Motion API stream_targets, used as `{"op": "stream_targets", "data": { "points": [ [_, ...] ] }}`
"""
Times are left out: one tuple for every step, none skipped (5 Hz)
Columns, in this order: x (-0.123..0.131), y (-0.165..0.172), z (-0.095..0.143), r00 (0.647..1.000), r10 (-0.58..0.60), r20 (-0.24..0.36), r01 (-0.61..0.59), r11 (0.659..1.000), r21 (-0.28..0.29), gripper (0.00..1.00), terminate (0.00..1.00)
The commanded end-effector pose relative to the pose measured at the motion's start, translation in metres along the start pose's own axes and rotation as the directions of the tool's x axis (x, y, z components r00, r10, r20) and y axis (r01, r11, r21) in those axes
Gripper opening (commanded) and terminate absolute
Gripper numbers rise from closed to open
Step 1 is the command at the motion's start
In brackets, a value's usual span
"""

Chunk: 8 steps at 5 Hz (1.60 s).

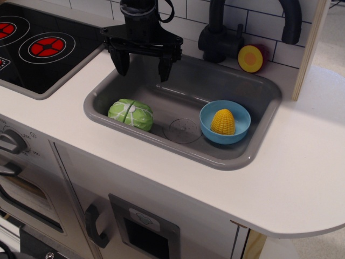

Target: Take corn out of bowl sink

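Note:
The yellow-orange corn (222,121) lies inside the light-blue bowl (239,131), which stands at the right end of the grey sink (178,86). My black gripper (144,66) hangs over the sink's back left part, fingers pointing down and spread apart, holding nothing. It is well to the left of the bowl and above the green-and-white cabbage (131,114), not touching it.
The cabbage lies at the sink's left end, and a round drain (184,130) is moulded in the middle. A black faucet (218,32) stands behind the sink, with a yellow-and-red disc (250,58) beside it. A black stovetop (38,46) with red rings is at the left. A wooden post (311,43) rises at the right.

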<state>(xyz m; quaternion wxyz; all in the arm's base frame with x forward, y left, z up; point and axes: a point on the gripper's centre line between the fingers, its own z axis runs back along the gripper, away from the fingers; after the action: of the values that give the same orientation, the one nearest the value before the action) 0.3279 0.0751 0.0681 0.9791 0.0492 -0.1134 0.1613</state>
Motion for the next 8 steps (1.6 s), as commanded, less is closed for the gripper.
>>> {"op": "stream_targets", "data": {
  "points": [
    [0.000,0.000,0.000,1.000,0.000,0.000,0.000,1.000,0.000,1.00,0.00],
    [0.000,-0.022,-0.002,1.000,-0.004,0.019,0.004,1.000,-0.027,1.00,0.00],
    [0.006,-0.048,0.001,1.000,-0.001,0.020,0.002,0.998,-0.068,1.00,0.00],
    [0.005,-0.075,-0.004,1.000,0.008,0.018,-0.006,0.997,-0.082,1.00,0.00],
    [-0.001,-0.099,-0.015,1.000,0.017,0.011,-0.016,0.997,-0.073,1.00,0.00],
    [-0.005,-0.113,-0.028,1.000,0.024,0.011,-0.023,0.998,-0.055,1.00,0.00],
    [-0.008,-0.126,-0.039,1.000,0.030,0.006,-0.030,0.999,-0.040,1.00,0.00],
    [-0.008,-0.133,-0.043,0.999,0.039,0.019,-0.039,0.999,-0.029,1.00,0.00]
  ]
}}
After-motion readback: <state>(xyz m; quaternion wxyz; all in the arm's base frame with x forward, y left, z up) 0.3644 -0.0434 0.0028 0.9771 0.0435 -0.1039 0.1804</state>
